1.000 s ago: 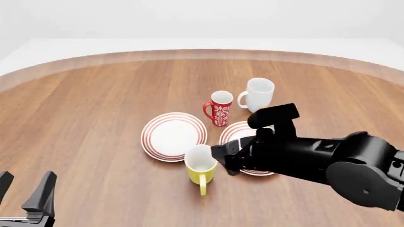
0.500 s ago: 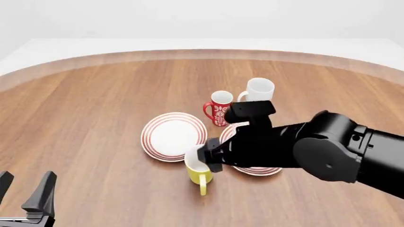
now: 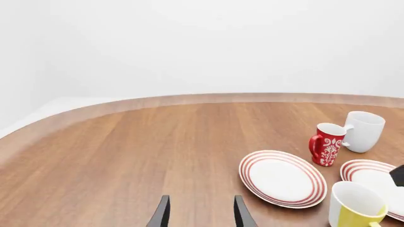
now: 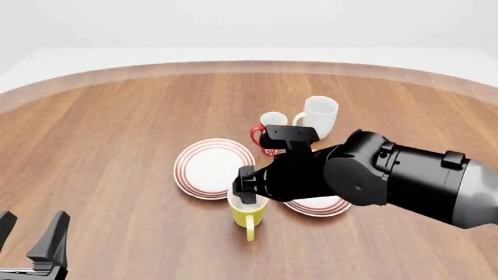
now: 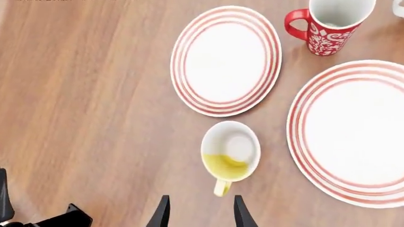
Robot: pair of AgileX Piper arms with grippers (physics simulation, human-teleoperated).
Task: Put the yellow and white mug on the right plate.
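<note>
The yellow and white mug stands upright on the table with its handle toward the near edge, just in front of the gap between the two plates. In the right wrist view the mug is seen from above, white inside. The right plate is mostly covered by my right arm; it lies bare in the wrist view. My right gripper hovers over the mug's rim, open, holding nothing. My left gripper rests open at the near left, far from the mug.
The twin left plate lies left of the mug. A red patterned mug and a taller white mug stand behind the right plate. Bare wood stretches across the left half of the table.
My right arm has swung left from over the right plate until its gripper is over the yellow mug, now hiding part of the red mug. The mug and left arm have not moved.
</note>
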